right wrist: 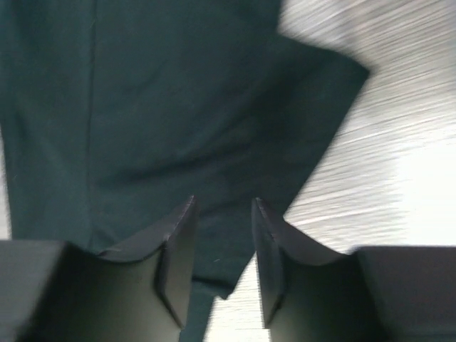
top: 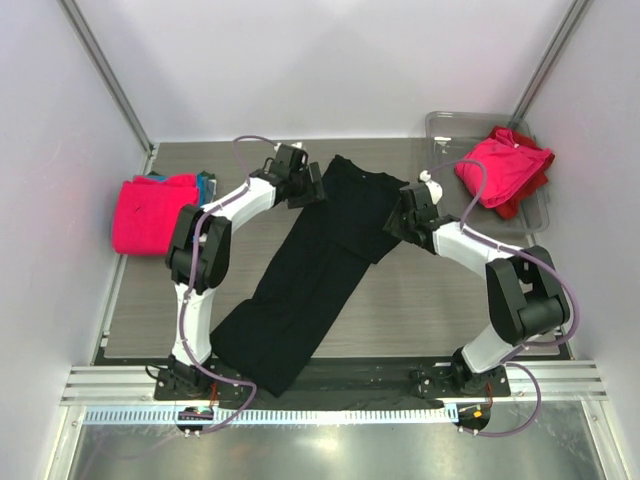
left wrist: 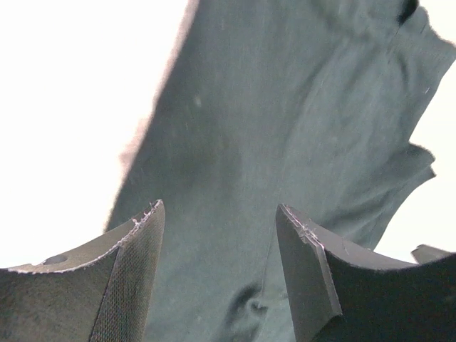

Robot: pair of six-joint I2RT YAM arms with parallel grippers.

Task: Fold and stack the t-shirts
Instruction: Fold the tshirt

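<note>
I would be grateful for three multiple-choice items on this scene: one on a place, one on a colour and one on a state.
1. Where does the clear plastic tray stand?
A. at the near left edge
B. in the far right corner of the table
C. between the arms' bases

2. What colour is the top shirt of the folded pile at the table's left?
A. yellow
B. white
C. pink

3. How does the left gripper stand?
A. open, with nothing between its fingers
B. shut on the tray
C. shut on a red shirt

Answers:
1 B, the top view shows it at the back right.
2 C, bright pink cloth lies uppermost.
3 A, its wrist view shows the fingers apart above the black t-shirt.
</note>
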